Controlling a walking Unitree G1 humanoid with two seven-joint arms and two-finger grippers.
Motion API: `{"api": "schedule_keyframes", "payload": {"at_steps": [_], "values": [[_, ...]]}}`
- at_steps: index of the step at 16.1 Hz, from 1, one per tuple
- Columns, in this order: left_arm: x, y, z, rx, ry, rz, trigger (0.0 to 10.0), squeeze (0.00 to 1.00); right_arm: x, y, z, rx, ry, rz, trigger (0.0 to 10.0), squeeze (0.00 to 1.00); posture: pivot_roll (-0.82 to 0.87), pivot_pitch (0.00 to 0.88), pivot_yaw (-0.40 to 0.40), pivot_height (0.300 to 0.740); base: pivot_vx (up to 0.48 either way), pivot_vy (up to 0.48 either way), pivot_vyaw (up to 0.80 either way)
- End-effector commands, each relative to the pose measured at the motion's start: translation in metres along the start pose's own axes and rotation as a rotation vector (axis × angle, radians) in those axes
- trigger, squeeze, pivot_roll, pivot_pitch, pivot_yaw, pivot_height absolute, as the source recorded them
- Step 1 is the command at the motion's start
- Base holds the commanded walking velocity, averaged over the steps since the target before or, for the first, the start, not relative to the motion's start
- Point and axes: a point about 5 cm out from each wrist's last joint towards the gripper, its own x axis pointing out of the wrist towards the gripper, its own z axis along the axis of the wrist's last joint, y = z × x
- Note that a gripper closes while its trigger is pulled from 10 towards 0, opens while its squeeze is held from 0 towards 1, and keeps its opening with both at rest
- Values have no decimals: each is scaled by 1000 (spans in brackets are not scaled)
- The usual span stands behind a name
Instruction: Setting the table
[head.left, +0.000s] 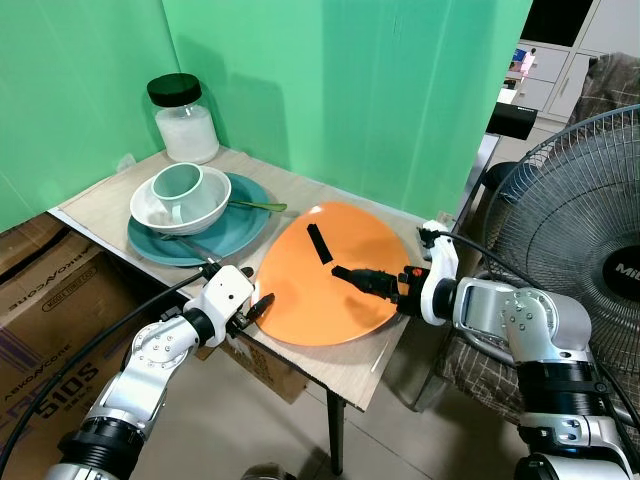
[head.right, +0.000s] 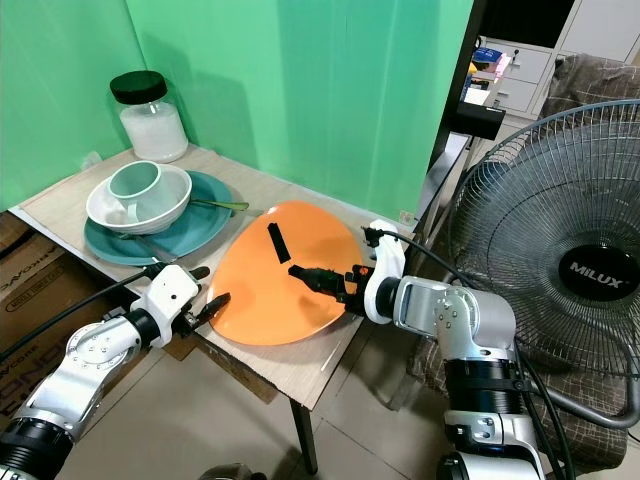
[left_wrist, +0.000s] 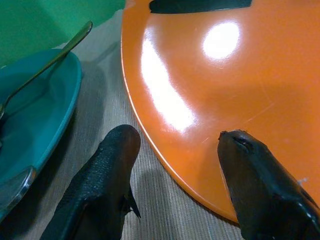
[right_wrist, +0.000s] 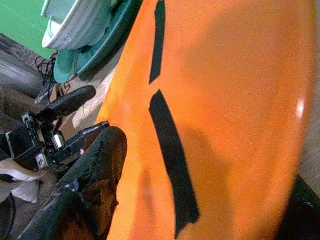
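An orange plate (head.left: 320, 285) with two black tape strips (head.left: 320, 243) lies on the near right part of the small table (head.left: 340, 368). My left gripper (head.left: 240, 283) is open at the plate's left rim, one finger (left_wrist: 260, 185) over the orange surface and the other on the bare tabletop. From the right, my right gripper (head.left: 350, 276) holds the plate's right rim, one finger above and one beneath, its fingers (right_wrist: 95, 170) pointing toward the left gripper. A teal plate (head.left: 240, 228) holds a white bowl (head.left: 205, 208) with a pale green mug (head.left: 180, 186) inside it. A spoon handle (head.left: 255, 206) rests on its rim.
A glass jar (head.left: 185, 120) with a black lid stands at the table's back left against the green backdrop. A large fan (head.left: 585, 220) is close on the right. Cardboard boxes (head.left: 50, 300) sit under and left of the table. The table's near edge is close to the orange plate.
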Motion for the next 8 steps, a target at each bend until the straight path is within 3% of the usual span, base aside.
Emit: {"api": "schedule_keyframes", "payload": {"at_steps": [1,8], "values": [[-2,-5,-15,2,84,-21,10000,0,-1,3,6,14,-7,9,0,0,157,0,28,740,0,0,0],[-3,-3,-18,16,90,-5,10000,0,-1,5,7,52,13,12,0,0,160,0,21,740,0,0,0]]}}
